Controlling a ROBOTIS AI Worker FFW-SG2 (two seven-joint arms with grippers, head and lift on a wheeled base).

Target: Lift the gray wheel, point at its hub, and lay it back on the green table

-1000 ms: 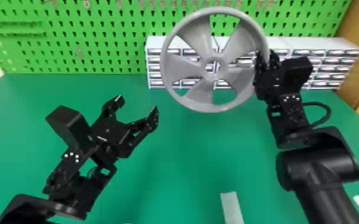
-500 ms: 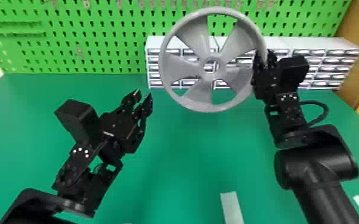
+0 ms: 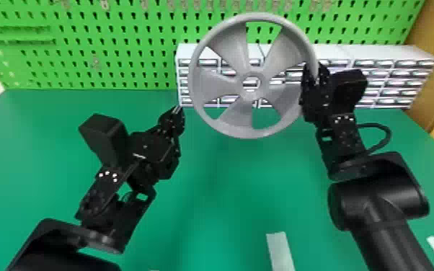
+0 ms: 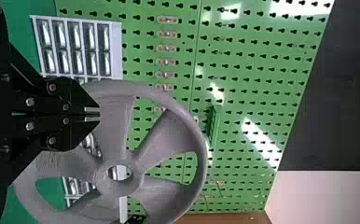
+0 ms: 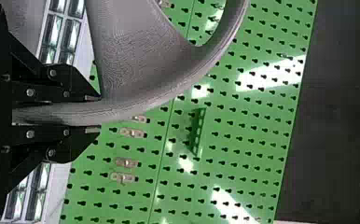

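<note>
One gray wheel (image 3: 251, 96), seemingly airborne, is gripped in the right pincer (image 3: 313, 74).

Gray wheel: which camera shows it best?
Head view: almost all of the gray wheel, right claw over one edge. Left wrist view: hub visible, but left claw covers some and frame crops the rim. Right wrist view: rim section and spoke.
</note>
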